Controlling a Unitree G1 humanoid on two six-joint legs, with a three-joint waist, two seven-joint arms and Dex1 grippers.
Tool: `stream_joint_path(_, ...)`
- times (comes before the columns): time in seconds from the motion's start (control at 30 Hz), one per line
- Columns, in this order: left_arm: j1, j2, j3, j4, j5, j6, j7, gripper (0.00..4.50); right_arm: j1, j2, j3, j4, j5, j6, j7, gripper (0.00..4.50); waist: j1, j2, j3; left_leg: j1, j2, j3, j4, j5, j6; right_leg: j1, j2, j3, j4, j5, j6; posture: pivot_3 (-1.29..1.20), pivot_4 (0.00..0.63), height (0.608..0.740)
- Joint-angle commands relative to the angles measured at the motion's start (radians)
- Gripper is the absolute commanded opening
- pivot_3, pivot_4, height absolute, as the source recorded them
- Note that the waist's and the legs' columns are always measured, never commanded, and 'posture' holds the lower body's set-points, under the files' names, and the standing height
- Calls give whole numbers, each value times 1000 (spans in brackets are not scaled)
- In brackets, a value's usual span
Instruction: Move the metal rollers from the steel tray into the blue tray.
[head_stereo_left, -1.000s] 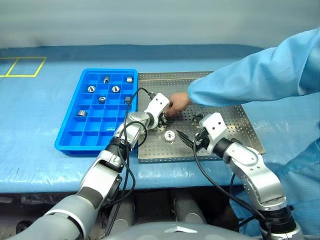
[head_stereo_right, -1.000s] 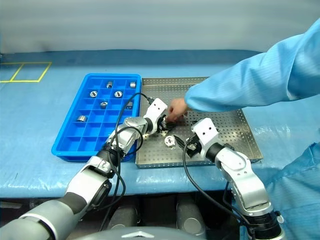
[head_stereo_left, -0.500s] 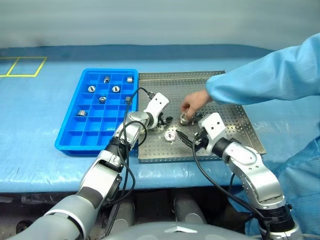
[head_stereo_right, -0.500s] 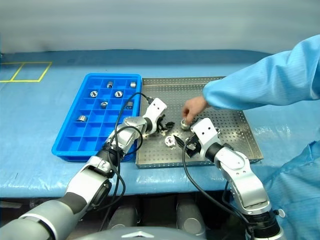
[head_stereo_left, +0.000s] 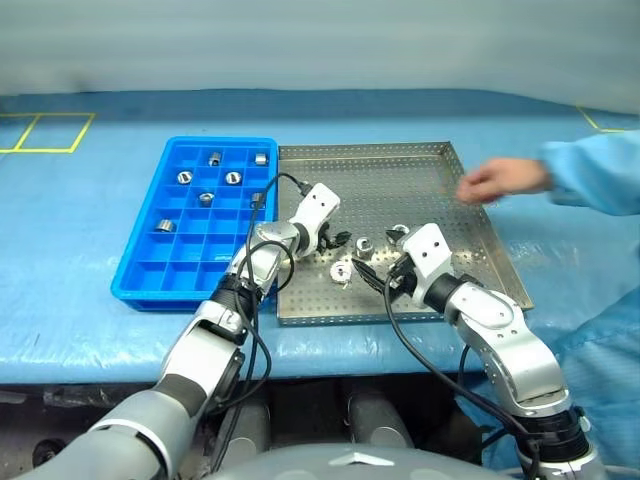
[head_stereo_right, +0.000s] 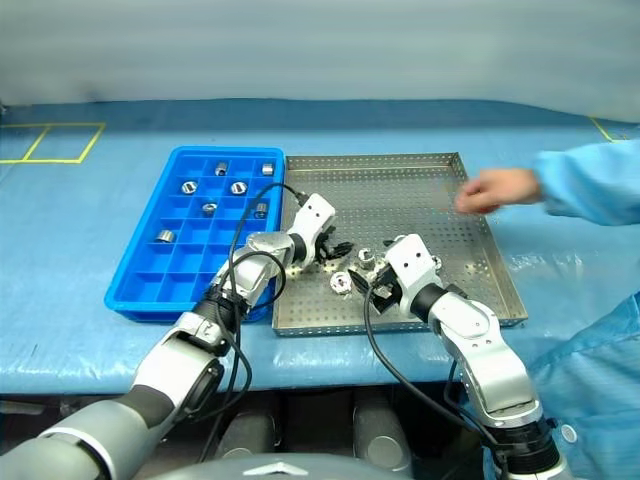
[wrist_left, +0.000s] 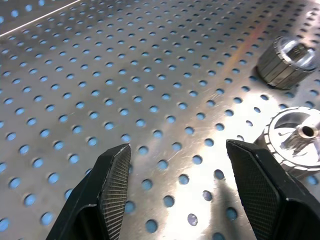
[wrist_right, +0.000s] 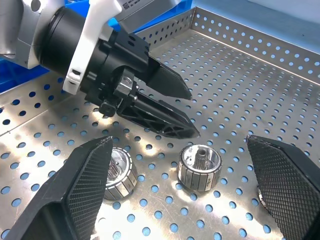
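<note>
Both pincers spread and empty over the steel tray, rollers lying loose between them.

The left pincer hangs at centre frame, fingers apart with bare perforated metal between; the right pincer sits just below and right of it, open wider, gripping nothing; three metal rollers rest on the steel tray near the two sets of tips, the middle one upright on its end; left of centre lies the blue tray, several rollers in its upper compartments; a person's hand hovers at the steel tray's upper right edge; a blue-covered worktop carries both trays.
</note>
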Motion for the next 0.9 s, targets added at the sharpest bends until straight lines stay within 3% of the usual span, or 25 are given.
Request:
stream_joint_path(0.03, -23, -25, -15, -47, -8, -36, -42, 3294, 9, -5, -23, -35, -3, -14, -9, 4500, -1, 0, 0, 0, 0, 0, 0, 0, 0, 0, 0, 0, 0, 0, 0, -89, 150, 740)
stream_joint_path(0.43, -52, -66, -81, 20, 44, -75, -95, 3294, 47, 0, -35, -63, -11, -14, -37, 4500, -21, 0, 0, 0, 0, 0, 0, 0, 0, 0, 0, 1, 0, 0, 0, -140, 150, 740)
stream_joint_path(0.9, -41, -72, -48, -10, 30, -70, -114, 3294, 61, 2, -41, -75, -15, -8, -51, 4500, -48, 0, 0, 0, 0, 1, 0, 0, 0, 0, 0, 1, 0, 0, 0, -143, 150, 740)
